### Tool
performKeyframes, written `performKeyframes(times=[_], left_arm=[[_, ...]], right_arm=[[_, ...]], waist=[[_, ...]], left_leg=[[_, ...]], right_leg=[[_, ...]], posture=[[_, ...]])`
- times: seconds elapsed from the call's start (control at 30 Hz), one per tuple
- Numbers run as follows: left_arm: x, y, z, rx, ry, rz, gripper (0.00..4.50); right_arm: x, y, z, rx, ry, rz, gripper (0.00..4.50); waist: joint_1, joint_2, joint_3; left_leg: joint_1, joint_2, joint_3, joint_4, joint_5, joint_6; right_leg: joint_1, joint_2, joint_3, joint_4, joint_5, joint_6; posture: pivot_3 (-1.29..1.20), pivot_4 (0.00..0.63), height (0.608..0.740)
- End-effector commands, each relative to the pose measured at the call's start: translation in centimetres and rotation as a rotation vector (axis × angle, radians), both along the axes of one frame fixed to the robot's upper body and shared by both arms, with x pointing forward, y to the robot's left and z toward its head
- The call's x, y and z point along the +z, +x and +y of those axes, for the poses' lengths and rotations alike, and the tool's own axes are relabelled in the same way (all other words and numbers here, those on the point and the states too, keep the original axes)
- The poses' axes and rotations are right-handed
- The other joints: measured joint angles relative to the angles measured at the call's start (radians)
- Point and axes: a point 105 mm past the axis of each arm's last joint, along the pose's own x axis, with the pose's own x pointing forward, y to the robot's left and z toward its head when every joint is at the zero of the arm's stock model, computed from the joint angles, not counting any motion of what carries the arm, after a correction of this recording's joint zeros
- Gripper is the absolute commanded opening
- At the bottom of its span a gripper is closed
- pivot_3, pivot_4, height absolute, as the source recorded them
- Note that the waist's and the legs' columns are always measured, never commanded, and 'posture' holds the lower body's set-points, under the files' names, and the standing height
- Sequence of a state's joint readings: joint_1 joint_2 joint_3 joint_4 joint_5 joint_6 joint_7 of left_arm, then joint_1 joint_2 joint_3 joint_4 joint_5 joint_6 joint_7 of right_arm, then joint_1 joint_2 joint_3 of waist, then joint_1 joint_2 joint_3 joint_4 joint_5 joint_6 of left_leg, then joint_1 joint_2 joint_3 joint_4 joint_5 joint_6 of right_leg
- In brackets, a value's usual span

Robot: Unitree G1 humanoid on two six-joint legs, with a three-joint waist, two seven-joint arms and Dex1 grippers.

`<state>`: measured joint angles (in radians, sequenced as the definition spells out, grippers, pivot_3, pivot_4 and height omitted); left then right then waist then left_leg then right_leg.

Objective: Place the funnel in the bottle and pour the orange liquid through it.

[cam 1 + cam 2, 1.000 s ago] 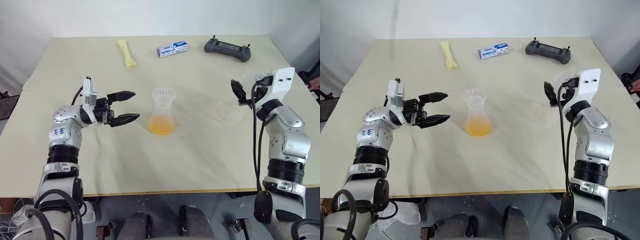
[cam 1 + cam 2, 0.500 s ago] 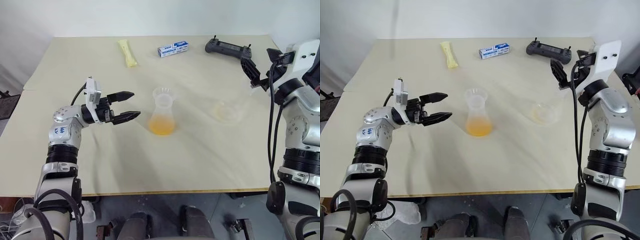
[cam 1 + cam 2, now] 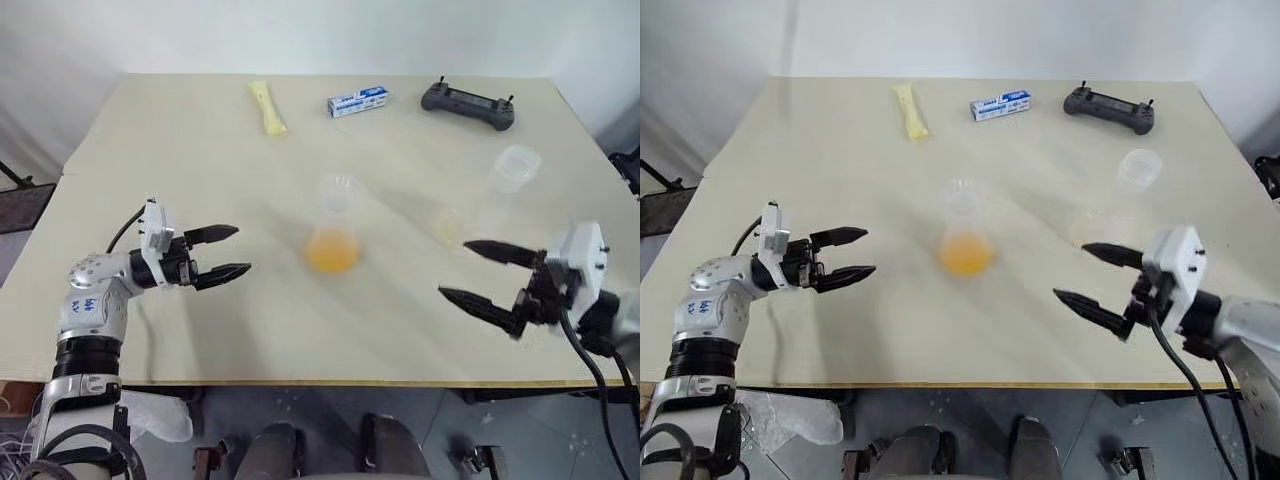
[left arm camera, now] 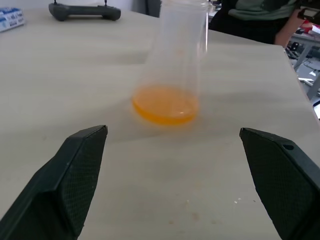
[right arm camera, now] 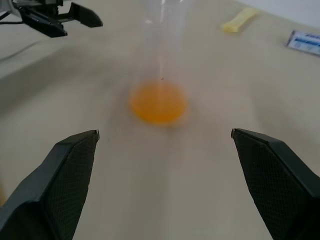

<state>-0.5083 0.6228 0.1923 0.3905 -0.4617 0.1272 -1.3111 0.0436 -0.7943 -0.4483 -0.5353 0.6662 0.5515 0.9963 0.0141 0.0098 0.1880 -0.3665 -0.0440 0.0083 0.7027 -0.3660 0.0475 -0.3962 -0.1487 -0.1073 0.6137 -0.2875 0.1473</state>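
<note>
On table (image 3: 200,150): orange liquid (image 3: 333,250) already inside bottle (image 3: 335,215), both grippers (image 3: 222,252) (image 3: 478,272) spread and empty; next, probably grasping the bottle.

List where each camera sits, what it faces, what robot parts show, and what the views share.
Head stereo pair: looks down over the table; both arms, left gripper, right gripper.
Left wrist: low, facing the bottle and orange liquid; own fingers.
Right wrist: low, facing the same bottle; own fingers, plus the left gripper.
Shared: bottle and orange liquid.
</note>
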Motion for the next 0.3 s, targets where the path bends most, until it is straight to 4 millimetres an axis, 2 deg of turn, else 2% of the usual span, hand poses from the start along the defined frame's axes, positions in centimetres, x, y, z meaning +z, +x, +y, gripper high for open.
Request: performKeyframes(times=[0.03, 0.2, 0.3], left_arm=[[0.8, -1.4, 0.2, -0.053, 0.001, -0.08, 4.5], [-0.5, -1.9, 0.4, -0.094, 0.078, -0.063, 4.5], [-0.4, -1.8, 0.5, -0.101, 0.088, -0.076, 4.5]], right_arm=[[-1.2, -0.3, -1.1, 0.038, -0.051, 0.0, 4.44], [-3.3, 0.6, -2.3, 0.059, -0.083, 0.019, 4.44], [-4.1, 0.9, -2.8, 0.056, -0.111, 0.021, 4.44]], waist=[[0.005, 0.0, 0.0], [0.01, 0.0, 0.0], [0.009, 0.0, 0.0]], left_leg=[[0.001, 0.0, 0.0, 0.0, 0.0, 0.0], [0.002, 0.0, 0.0, 0.0, 0.0, 0.0], [0.002, 0.0, 0.0, 0.0, 0.0, 0.0]], right_leg=[[0.002, 0.0, 0.0, -0.002, 0.0, 0.0], [0.002, 0.001, -0.001, -0.003, 0.0, 0.001], [0.002, 0.0, -0.001, -0.003, 0.0, 0.001]], posture=[[0.0, 0.15, 0.74], [0.0, 0.15, 0.74], [0.0, 0.15, 0.74]])
